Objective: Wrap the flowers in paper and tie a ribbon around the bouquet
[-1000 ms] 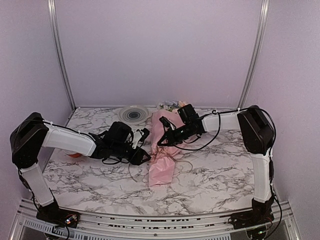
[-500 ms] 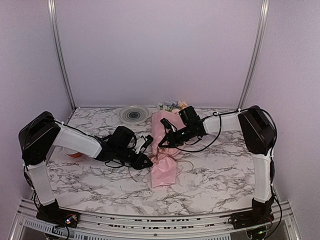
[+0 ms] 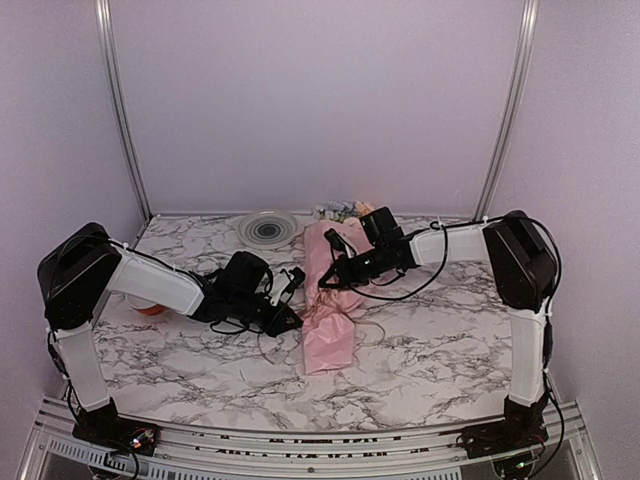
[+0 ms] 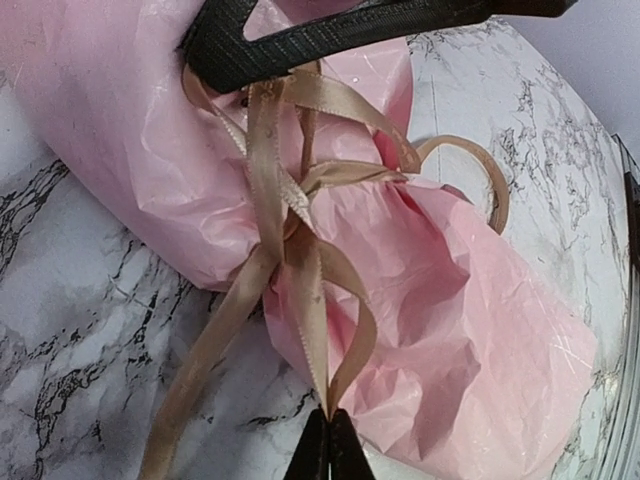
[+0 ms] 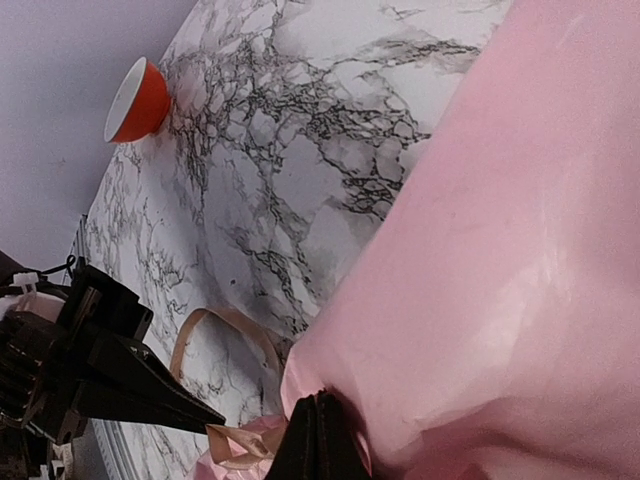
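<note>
The bouquet (image 3: 330, 305) lies on the marble table, a pink paper (image 4: 470, 320) cone with the flowers (image 3: 340, 211) showing at its far end. The tan ribbon (image 4: 268, 170) crosses the narrow waist of the cone in several strands. My left gripper (image 4: 328, 440) is shut on a folded loop of ribbon just left of the cone (image 3: 295, 322). My right gripper (image 5: 318, 402) is shut against the paper at the waist (image 3: 326, 283), with ribbon strands (image 5: 235, 445) running into its tips. In the left wrist view its black fingers (image 4: 330, 35) lie across the top of the cone.
A small orange-red cup-shaped thing (image 3: 148, 308) sits at the left behind my left arm, also in the right wrist view (image 5: 138, 100). A round ringed plate (image 3: 267, 229) lies at the back. Loose black cables hang off both arms near the bouquet.
My left gripper moved down and closed on the ribbon loop. My right gripper stayed at the waist, shifting only slightly.
</note>
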`<act>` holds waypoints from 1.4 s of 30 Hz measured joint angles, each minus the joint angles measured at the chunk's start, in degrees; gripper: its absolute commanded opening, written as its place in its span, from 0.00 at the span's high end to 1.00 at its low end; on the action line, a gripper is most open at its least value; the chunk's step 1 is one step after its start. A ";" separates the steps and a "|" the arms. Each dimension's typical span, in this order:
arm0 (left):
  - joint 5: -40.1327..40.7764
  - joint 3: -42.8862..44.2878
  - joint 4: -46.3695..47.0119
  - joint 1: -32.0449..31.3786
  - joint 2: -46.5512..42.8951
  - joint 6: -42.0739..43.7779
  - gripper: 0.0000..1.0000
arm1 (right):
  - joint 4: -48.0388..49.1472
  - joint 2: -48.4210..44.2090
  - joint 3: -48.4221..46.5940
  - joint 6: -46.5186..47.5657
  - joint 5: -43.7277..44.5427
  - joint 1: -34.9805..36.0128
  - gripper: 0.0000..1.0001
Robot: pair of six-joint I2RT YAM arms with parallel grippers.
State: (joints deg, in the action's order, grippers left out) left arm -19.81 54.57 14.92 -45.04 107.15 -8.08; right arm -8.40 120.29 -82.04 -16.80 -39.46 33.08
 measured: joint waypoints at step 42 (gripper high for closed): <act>6.88 3.34 -1.92 -0.72 2.38 5.46 1.00 | -31.26 4.83 -21.27 25.97 14.12 4.04 0.90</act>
State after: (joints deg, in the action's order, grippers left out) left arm -12.93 57.91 12.99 -45.76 109.54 -2.61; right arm -39.66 125.12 -103.31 9.17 -25.34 37.12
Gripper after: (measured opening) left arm 0.004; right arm 0.103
